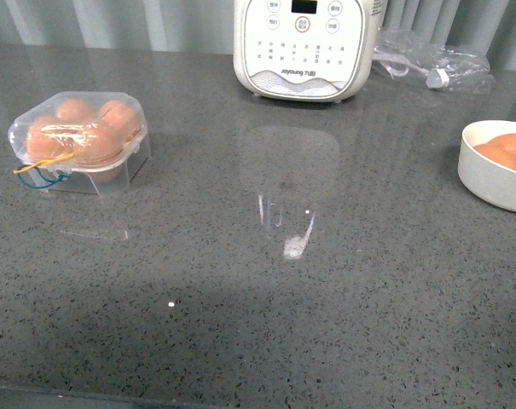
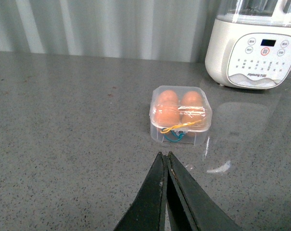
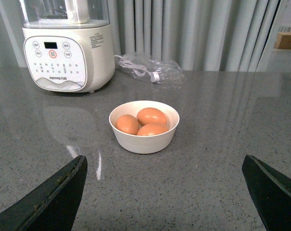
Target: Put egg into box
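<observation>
Left of blender [image 1: 307, 47]: box [image 1: 78, 141] lid down, looks full. Left gripper [image 2: 165, 166] pinched together, right gripper [image 3: 164, 185] wide. Egg [image 3: 151, 116] in bowl [image 3: 144, 142] not blocked, looks whole.

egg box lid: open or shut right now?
Shut. The clear lid sits flat over the eggs in the box, with the yellow-and-blue cord at its front.

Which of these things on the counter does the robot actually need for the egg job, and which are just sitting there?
Needed: box, lid shut over eggs; spare eggs in the white bowl; left gripper; right gripper.

Lying about: white appliance; plastic bag with cable.
</observation>
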You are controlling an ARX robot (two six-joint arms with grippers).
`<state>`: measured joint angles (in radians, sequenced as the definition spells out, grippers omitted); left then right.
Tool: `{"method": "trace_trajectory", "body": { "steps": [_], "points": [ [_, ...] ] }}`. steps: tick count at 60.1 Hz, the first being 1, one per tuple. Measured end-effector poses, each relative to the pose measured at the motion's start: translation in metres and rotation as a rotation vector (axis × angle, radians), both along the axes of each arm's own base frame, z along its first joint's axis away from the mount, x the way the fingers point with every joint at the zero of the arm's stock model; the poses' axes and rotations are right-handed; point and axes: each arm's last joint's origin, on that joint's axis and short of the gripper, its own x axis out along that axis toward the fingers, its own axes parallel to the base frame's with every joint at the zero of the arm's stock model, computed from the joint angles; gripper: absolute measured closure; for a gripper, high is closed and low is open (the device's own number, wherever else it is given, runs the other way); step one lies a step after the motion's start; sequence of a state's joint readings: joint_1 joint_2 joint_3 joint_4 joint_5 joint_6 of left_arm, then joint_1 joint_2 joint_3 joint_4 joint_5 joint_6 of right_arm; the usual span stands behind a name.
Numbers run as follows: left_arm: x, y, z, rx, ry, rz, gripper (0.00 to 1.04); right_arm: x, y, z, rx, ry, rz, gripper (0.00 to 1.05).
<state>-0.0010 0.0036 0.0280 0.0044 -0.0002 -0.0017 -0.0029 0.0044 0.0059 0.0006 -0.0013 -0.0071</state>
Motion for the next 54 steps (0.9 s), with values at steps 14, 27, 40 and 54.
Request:
{"method": "trace_trajectory", "body": {
  "steps": [14,27,40,54],
  "points": [
    [0.0,0.0,-0.0003,-0.001,0.003,0.0,0.95,0.0,0.0,0.0,0.0,0.0,0.0,0.07],
    [0.0,0.0,-0.0003,-0.001,0.003,0.0,0.54,0.0,0.0,0.0,0.0,0.0,0.0,0.07],
    [0.0,0.0,-0.0003,0.0,0.003,0.0,0.13,0.0,0.0,0.0,0.0,0.0,0.0,0.07],
    [0.0,0.0,-0.0003,0.0,0.003,0.0,0.07,0.0,0.0,0.0,0.0,0.0,0.0,0.07]
  ]
}}
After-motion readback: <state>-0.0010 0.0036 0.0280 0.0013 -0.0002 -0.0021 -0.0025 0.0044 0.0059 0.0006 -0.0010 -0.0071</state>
